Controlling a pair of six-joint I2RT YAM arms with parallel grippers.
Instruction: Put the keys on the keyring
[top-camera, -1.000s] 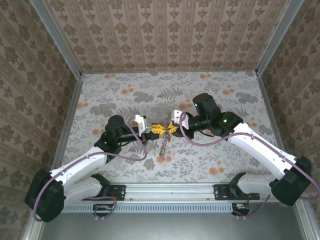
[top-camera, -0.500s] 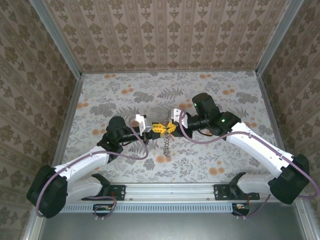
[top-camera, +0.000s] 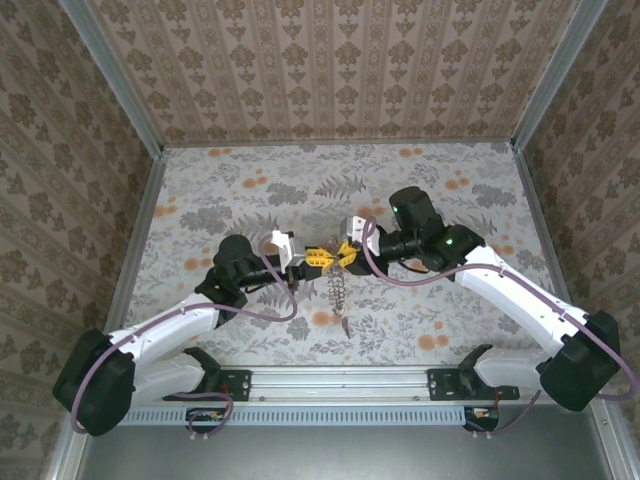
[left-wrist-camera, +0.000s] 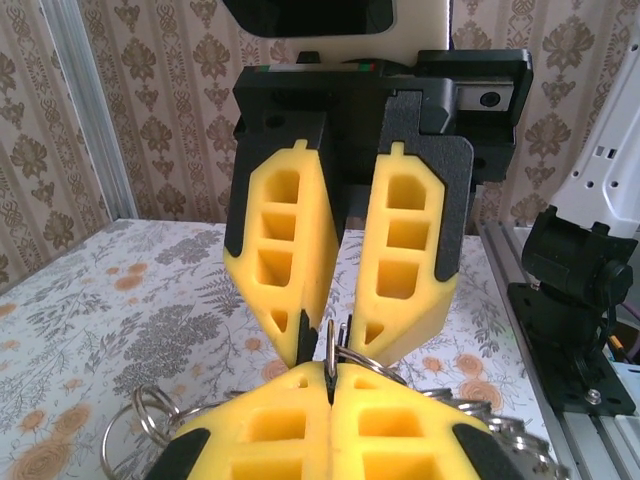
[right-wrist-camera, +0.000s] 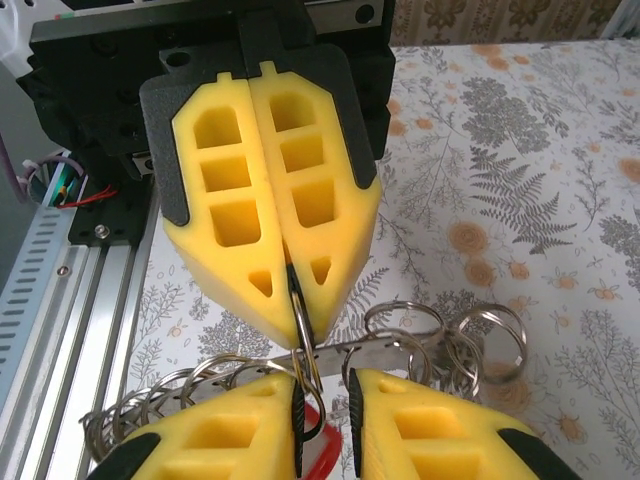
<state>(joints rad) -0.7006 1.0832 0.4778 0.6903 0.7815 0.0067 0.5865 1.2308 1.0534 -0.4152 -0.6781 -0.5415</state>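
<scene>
Above the table's middle, my left gripper (top-camera: 314, 257) and right gripper (top-camera: 346, 252) meet tip to tip. The keyring (top-camera: 337, 290) is a string of silvery split rings hanging below them. In the left wrist view my left gripper (left-wrist-camera: 330, 375) is shut on one upright ring (left-wrist-camera: 330, 345). The right gripper (left-wrist-camera: 335, 342) faces it with its jaws slightly apart. From the right wrist, the right gripper (right-wrist-camera: 325, 385) is open around that ring, and the left gripper (right-wrist-camera: 298, 325) pinches it from above. The key's red head (right-wrist-camera: 322, 455) hangs just below. More rings (right-wrist-camera: 401, 303) spread sideways along a flat metal strip.
The flowered table cloth (top-camera: 250, 180) lies under both arms, and patterned walls (top-camera: 330, 70) close in three sides. An aluminium rail (top-camera: 340, 380) with the arm bases runs along the near edge. Purple cables (top-camera: 285, 305) loop beside each wrist.
The right gripper's jaws have parted a little. The hanging string of rings now reaches lower and slightly further right. The left gripper stays shut on its ring.
</scene>
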